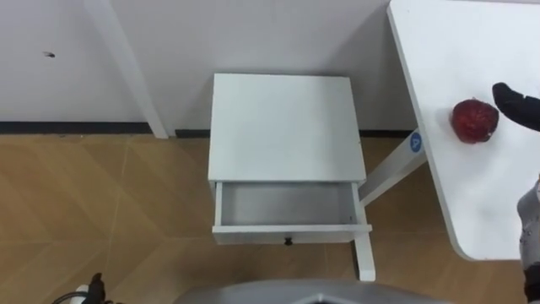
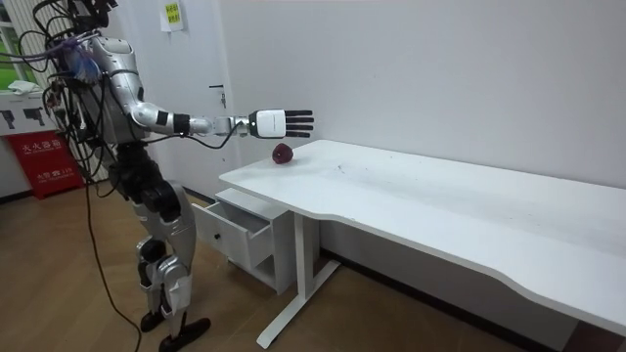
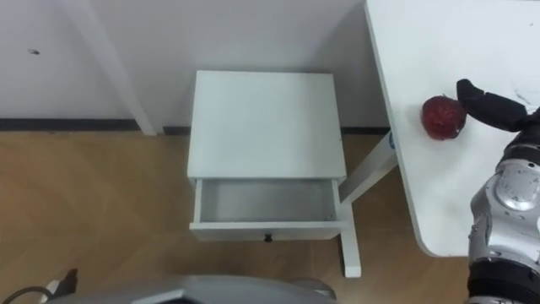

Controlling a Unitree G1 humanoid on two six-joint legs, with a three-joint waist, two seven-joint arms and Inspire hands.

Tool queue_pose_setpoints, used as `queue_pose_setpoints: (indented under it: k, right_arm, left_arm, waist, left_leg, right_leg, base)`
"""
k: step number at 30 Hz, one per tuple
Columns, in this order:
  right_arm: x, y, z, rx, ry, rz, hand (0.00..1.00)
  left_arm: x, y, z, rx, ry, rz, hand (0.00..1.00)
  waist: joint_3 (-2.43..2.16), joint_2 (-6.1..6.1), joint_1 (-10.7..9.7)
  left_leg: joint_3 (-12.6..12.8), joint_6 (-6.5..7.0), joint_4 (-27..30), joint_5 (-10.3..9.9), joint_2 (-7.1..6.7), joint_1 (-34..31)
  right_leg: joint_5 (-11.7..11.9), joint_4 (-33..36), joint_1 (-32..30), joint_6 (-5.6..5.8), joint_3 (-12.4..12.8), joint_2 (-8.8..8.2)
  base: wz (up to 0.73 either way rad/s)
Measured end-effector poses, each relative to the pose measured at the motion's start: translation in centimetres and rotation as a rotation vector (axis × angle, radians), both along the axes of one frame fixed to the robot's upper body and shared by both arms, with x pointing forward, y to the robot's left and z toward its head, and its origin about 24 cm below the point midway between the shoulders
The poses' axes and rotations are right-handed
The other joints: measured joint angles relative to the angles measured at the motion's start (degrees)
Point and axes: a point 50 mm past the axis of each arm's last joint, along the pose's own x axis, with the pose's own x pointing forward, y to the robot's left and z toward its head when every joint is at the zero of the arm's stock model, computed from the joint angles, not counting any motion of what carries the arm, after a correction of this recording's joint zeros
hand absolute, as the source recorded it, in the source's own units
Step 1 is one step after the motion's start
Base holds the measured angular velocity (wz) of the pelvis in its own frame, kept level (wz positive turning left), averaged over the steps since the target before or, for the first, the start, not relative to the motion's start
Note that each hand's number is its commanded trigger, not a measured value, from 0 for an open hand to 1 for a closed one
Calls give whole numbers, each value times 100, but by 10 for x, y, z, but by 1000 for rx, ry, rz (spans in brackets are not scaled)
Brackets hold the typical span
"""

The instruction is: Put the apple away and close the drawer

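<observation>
A dark red apple [image 1: 474, 120] lies on the white table [image 1: 472, 194] near its left edge, to my right. My right hand [image 1: 516, 105] reaches out over the table with straight fingers, open and holding nothing. In the room view the right hand [image 2: 279, 123] hovers just above the apple [image 2: 283, 154]. Straight ahead stands a small white cabinet [image 1: 283, 127], its drawer [image 1: 287, 205] pulled out and empty, with a small dark knob on its front. A bit of my left hand [image 1: 91, 289] shows low at the lower left.
I stand on a wooden floor facing the cabinet, which sits against a white wall. The table's white leg [image 1: 364, 253] comes down just right of the drawer's front corner. A slanted white post [image 1: 126, 67] leans left of the cabinet.
</observation>
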Motion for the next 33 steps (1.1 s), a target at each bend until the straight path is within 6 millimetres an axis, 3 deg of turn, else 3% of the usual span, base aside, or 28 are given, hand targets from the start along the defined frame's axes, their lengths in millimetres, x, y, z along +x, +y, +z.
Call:
queue_pose_setpoints:
  k: [10, 21, 25, 29, 33]
  right_arm:
    - [5, 8, -2, -24, 41, 108, 0]
    - [9, 17, -6, -56, 94, 225, 0]
    - [10, 22, -15, -71, 162, 288, 0]
    - [10, 27, -21, -93, 220, 338, 0]
    - [10, 27, -24, -101, 247, 365, 0]
  left_arm:
    - [-1, 0, 0, -3, 3, 0, 0]
    - [0, -3, -1, -30, 11, -15, 0]
    - [4, -3, -2, -39, 5, -22, 0]
    - [5, -5, -2, -47, 6, -30, 0]
    - [6, -5, -2, -48, 5, -32, 0]
  waist:
    - [32, -67, 15]
    - [72, -7, 16]
    - [66, -3, 18]
    - [15, 39, 17]
    - [1, 29, 43]
  left_leg:
    - [-11, 1, 30, -1, -2, 2]
    - [-121, 1, 31, -2, -7, -27]
    - [-144, 1, 35, -2, -8, -37]
    - [-153, 1, 36, -1, -12, -37]
    - [-153, 1, 36, -1, -11, -3]
  right_leg:
    - [0, 0, 29, 0, -21, -6]
    - [0, -5, 22, 0, -97, -3]
    - [0, -4, 22, 0, -119, -5]
    - [0, -4, 27, 0, -133, -10]
    - [0, -4, 55, 0, -133, -10]
  base:
    - [0]
    - [2]
    - [4]
    - [0]
    - [0]
